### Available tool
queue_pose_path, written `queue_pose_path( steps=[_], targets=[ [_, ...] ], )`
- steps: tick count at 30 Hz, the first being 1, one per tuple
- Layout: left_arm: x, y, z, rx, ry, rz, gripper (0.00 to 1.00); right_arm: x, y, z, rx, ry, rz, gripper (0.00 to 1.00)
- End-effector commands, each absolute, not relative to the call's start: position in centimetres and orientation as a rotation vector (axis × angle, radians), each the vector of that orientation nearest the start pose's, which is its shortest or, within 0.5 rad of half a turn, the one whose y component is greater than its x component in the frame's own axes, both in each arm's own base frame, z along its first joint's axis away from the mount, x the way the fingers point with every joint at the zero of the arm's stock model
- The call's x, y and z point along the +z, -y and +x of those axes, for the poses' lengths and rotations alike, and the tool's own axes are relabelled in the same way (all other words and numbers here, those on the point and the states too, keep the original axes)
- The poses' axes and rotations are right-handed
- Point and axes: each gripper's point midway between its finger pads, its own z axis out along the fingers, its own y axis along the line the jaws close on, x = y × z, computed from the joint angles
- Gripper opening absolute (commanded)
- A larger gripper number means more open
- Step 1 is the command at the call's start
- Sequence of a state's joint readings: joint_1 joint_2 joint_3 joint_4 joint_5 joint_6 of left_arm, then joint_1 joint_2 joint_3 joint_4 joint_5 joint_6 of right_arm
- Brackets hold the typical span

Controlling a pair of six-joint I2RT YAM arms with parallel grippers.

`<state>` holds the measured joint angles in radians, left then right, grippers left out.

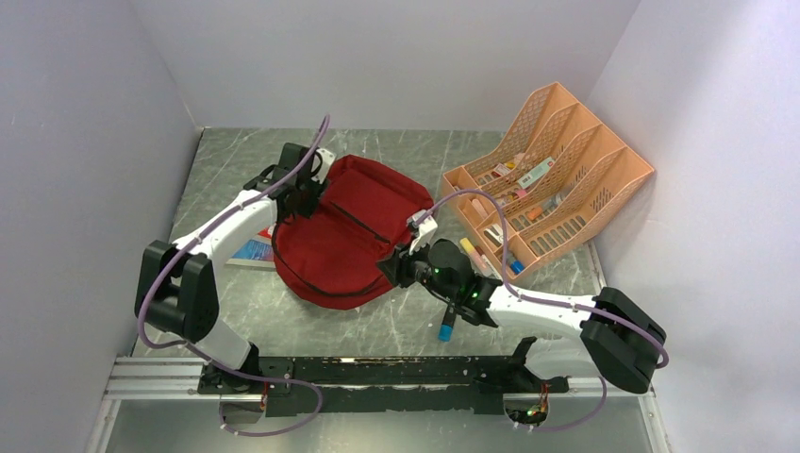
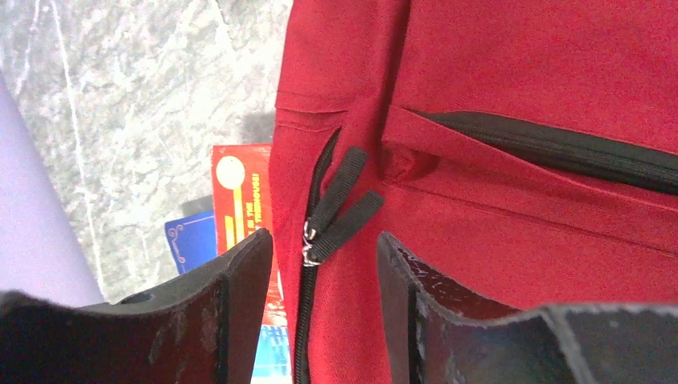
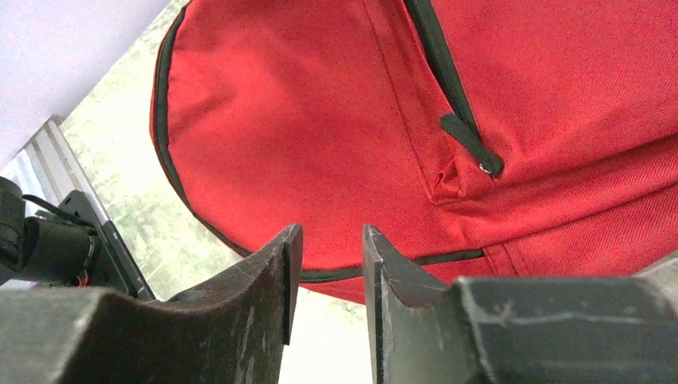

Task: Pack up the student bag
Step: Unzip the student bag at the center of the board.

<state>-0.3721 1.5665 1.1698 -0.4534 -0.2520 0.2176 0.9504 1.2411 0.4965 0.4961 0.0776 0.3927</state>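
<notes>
So the student bag (image 1: 344,231) is the big dark-red thing lying flat in the middle of the grey marbled table (image 1: 311,326). Both zips look closed as far as I can tell, so nothing's packed yet imo. To its right, against the wall, is the peach mesh organiser (image 1: 604,179) with pens and little tubes in its slots, near the bag but not touching it. The left gripper (image 2: 324,240) sits at the bag's far-left edge with jaws spread, and the two black zipper pulls (image 2: 340,210) are right in the gap but not pinched. The right gripper (image 3: 328,232) hovers over the bag's near-right edge, jaws a narrow gap apart with nothing between them. What could go wrong: the fabric's soft and nothing pins the bag down. If the left one closes and tugs, the whole bag may just slide or bunch up instead of unzipping. It could also catch only one tab, or a fold of cloth. There's a red-and-blue book (image 1: 253,250) half tucked under the bag's left side, which would likely get dragged along. Smaller stuff: a blue-ended stick (image 1: 445,327), marker or glue, can't tell, lies on the table right under the right arm and would be easy to knock. That arm also sits between bag and organiser.
</notes>
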Motion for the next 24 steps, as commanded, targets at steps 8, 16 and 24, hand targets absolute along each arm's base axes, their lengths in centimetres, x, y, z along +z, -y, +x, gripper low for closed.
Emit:
queue_pose_path(
  steps=[8, 16, 24],
  targets=[
    [12.2, 11.3, 40.9, 0.499, -2.254, 0.792, 0.55, 15.0, -31.6, 22.0, 0.9, -1.855, -0.424, 0.47],
    [11.7, 10.4, 41.1, 0.619, -2.25, 0.783, 0.54, 14.9, -31.6, 22.0, 0.888, -1.861, -0.438, 0.49],
    [11.7, 9.8, 41.9, 0.7, -2.241, 0.753, 0.51, 14.7, -31.8, 21.9, 0.899, -1.87, -0.444, 0.49]
  ],
)
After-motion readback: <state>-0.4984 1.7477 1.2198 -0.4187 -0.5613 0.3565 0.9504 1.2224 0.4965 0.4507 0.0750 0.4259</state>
